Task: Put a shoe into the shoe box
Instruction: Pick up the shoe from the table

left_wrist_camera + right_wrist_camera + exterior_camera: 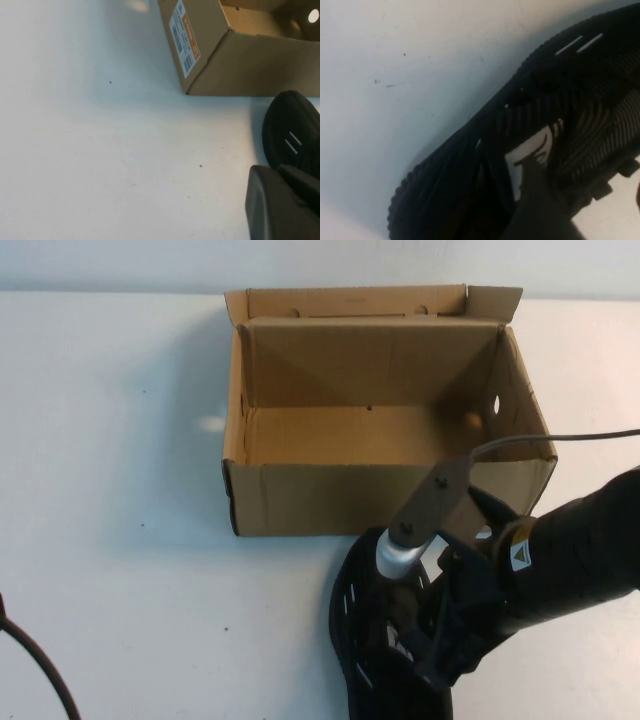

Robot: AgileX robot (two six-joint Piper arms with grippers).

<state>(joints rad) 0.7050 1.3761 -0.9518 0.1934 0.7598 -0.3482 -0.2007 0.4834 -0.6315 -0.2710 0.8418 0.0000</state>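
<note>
One white table [120, 540] carries everything in view. Far of centre stands the box [380, 410], open at the top, its lid flap folded back on the far side and its floor bare; the left wrist view shows a label [183, 36] on its left end wall. Just near of the box's near wall, near its middle, lies the black shoe [385, 640], resting on the table and not yet inside; whether it touches the wall cannot be told. Its long axis runs roughly near to far, one end pointing at the box and the other cut off by the near edge of the high view. The right arm reaches in from the right, and the right gripper [430, 640] hovers just above the shoe, so this arm is plainly the nearer. Its fingers are lost against the dark upper, and neither their opening nor any hold on the shoe can be made out; the right wrist view gives only a close mass of black knit and a pale tag. The left gripper [280, 205] shows only as a dark edge in its own wrist view, to the left of the shoe and holding nothing visible. The coming move, by judgement, is to lower the right gripper onto the shoe and close on it.
</note>
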